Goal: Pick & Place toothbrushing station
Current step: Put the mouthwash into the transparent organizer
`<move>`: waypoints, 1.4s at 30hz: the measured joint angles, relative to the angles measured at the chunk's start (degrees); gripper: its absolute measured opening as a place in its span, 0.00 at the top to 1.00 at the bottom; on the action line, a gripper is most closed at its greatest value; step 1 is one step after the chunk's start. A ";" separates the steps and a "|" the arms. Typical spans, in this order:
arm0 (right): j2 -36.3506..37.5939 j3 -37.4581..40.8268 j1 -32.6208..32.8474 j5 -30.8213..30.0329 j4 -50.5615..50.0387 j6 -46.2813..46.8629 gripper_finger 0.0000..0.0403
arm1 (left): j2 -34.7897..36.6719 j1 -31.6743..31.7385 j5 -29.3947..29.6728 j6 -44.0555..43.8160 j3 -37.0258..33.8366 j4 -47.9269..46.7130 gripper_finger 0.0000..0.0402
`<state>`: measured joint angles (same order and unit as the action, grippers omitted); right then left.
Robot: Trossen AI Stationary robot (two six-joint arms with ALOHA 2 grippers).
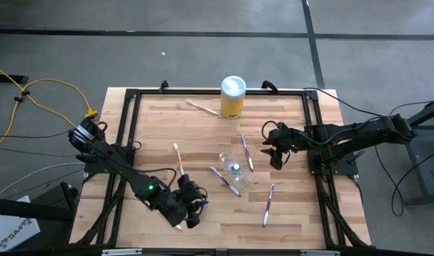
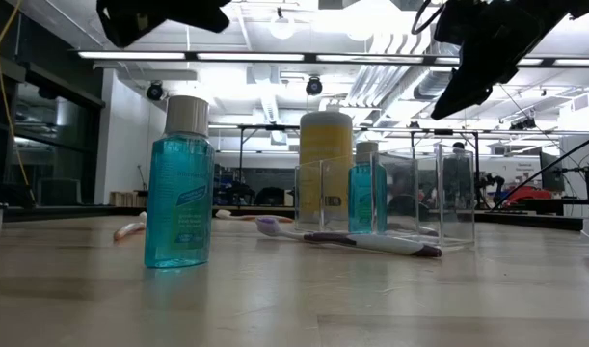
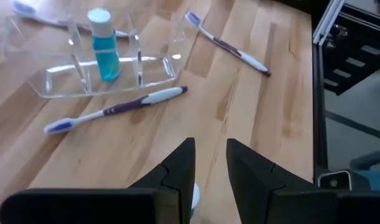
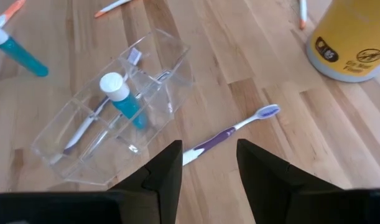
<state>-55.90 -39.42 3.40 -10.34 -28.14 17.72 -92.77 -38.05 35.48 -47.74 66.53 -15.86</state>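
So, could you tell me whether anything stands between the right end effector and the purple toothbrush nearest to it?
Nothing visible does. The right end effector, open, hangs over the table close to the purple toothbrush, with only bare wood between them. The clear organiser lies on the brush's far side.

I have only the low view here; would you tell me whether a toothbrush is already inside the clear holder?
Observer: No, no toothbrush lies in the clear holder, only the blue bottle.
Operator: Thank you. Is the right tool carrying anything?
Observer: No, the right tool is open and empty, with a purple toothbrush on the table between it and the holder.
Operator: And the left one?
Observer: The left tool hangs open over the loose blue bottle.
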 joint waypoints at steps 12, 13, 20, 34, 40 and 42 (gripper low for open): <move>0.00 0.00 0.00 0.08 -0.26 -0.03 0.64 | -4.49 -4.32 8.61 -1.53 0.64 7.21 0.70; -0.02 0.00 -0.02 0.08 -0.42 -0.04 0.64 | -5.55 -4.46 8.53 -1.25 1.01 8.30 0.70; -0.02 0.00 -0.02 0.08 -0.51 -0.86 0.64 | -11.86 -5.79 13.35 3.62 5.54 9.87 0.70; -0.02 0.00 -0.01 0.46 -0.94 -1.03 0.64 | -11.17 -9.52 22.53 -15.43 5.98 -8.16 0.70; -0.02 0.00 0.00 0.47 -1.09 -0.90 0.64 | -11.17 -8.59 21.38 -16.07 6.00 -9.93 0.70; -0.02 0.00 -0.02 0.46 -1.20 -0.87 0.64 | -11.19 -8.37 19.81 -17.38 6.00 -11.09 0.70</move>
<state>-55.92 -39.42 3.38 -9.87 -29.34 16.84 -103.96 -46.43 55.30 -65.12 72.53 -26.94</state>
